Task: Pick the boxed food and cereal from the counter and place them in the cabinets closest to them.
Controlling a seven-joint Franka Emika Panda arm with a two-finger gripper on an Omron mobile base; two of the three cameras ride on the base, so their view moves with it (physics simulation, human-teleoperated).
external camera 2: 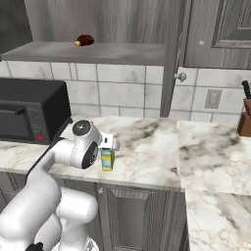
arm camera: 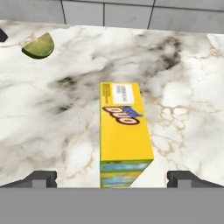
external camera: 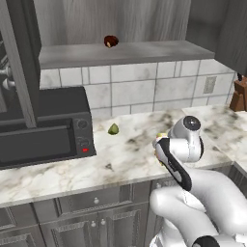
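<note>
A lime wedge [arm camera: 39,46] lies far left on the worktop [arm camera: 183,87]; the cereal [arm camera: 124,131] stands mid-slab between the spread end effector [arm camera: 112,178] tips (nothing held). Likely light, stiff cardboard, slick-sided: grip its narrow flanks.

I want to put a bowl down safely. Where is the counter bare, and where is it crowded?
The counter is bare between the cereal and the knife block, and between the lime wedge and the microwave. It is crowded near the front edge, where the open end effector straddles the cereal.
</note>
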